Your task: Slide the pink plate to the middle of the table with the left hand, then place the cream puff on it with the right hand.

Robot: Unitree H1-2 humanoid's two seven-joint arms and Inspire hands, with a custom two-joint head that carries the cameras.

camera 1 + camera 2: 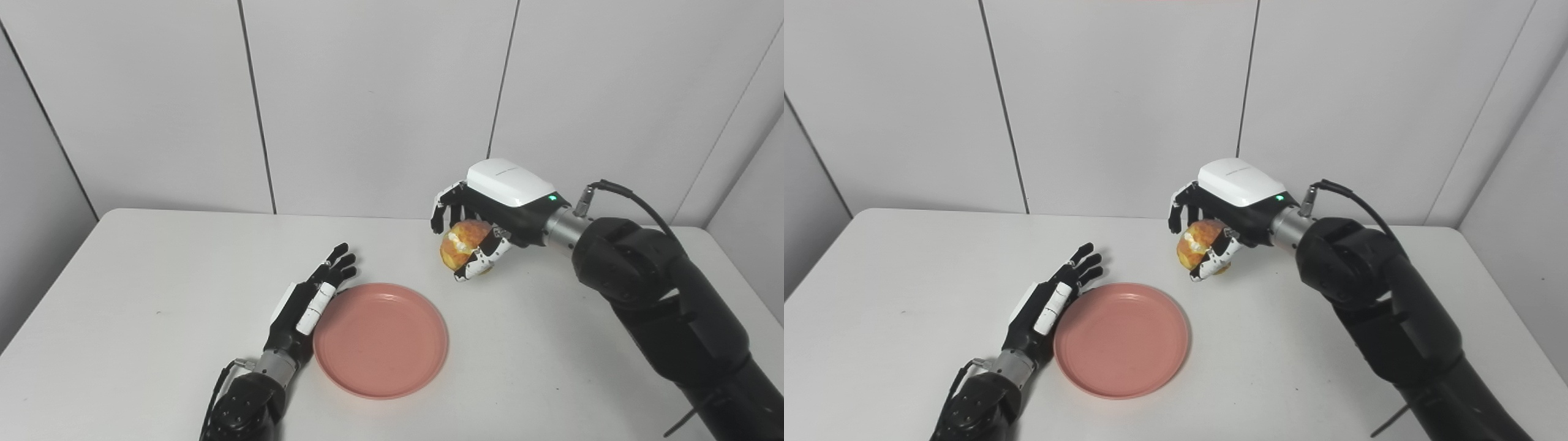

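Nearest you, your left hand [304, 304] lies flat with its fingers stretched apart and holding nothing, its inner edge touching the left rim of the pink plate [380, 340]; the forearm comes up from the bottom edge and the fingertips point away toward the wall. The plate sits empty on the white table [153, 294], roughly at its middle, so the sliding part looks done, and you can leave that hand resting where it is or ease it clear without nudging the rim. The step in hand is the placing. Farther back and to the right, your right hand [484, 217] is wrapped around the cream puff [460, 244], fingers curled over its top and the thumb across its near side, palm turned down and to the left, the wrist reaching in from the bulky dark arm on the right side. The puff hangs above the table, beyond the plate's far right edge and not yet over it. To do this well, carry it toward you and left until it is over the plate's centre, lower it until it rests on the plate, then open the fingers gently, since a soft pastry will likely dent under a tight squeeze or roll if dropped.
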